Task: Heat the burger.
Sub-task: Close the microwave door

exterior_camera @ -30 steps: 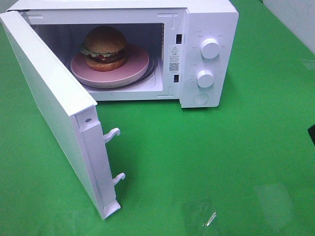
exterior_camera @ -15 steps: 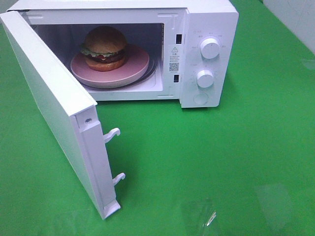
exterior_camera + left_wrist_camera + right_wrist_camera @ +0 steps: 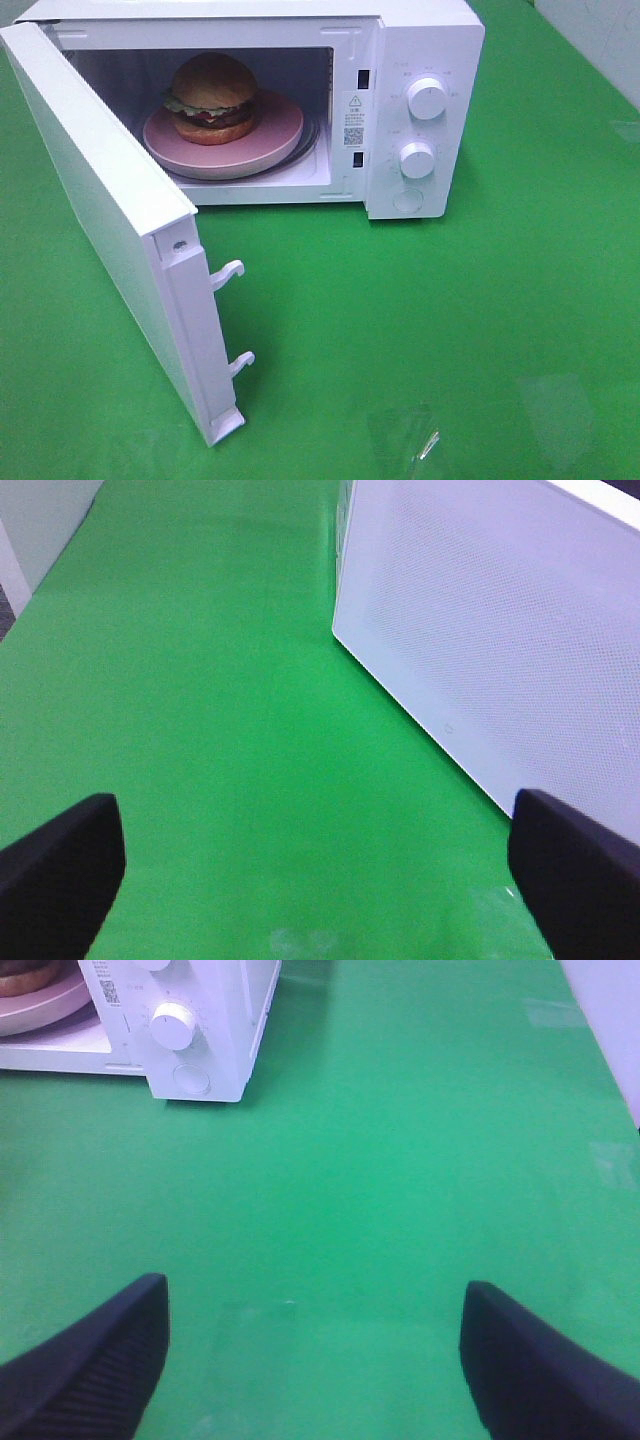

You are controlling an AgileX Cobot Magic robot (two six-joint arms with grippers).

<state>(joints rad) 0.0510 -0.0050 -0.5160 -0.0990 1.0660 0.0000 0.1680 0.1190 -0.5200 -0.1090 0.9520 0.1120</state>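
The burger (image 3: pixel 212 98), with a golden-brown bun, lettuce and dark patty, sits on a pink plate (image 3: pixel 270 140) inside the white microwave (image 3: pixel 425 30). A sliver of burger (image 3: pixel 28 980) and plate (image 3: pixel 45 1005) also shows in the right wrist view. The microwave door (image 3: pixel 110 220) stands wide open toward the front left; its outer face (image 3: pixel 520 640) fills one side of the left wrist view. My left gripper (image 3: pixel 315 880) is open over bare green cloth beside the door. Over green cloth in front of the microwave, my right gripper (image 3: pixel 315 1360) is open and holds nothing. Neither gripper appears in the exterior high view.
Two white knobs (image 3: pixel 427 98) and a round button (image 3: pixel 407 200) sit on the microwave's control panel. Two latch hooks (image 3: pixel 230 272) stick out from the door's edge. Green cloth (image 3: pixel 450 320) covers the table. A white wall panel (image 3: pixel 40 520) borders the cloth.
A dark object at the right edge of the exterior high view has gone from sight. The burger, plate and door have not moved.
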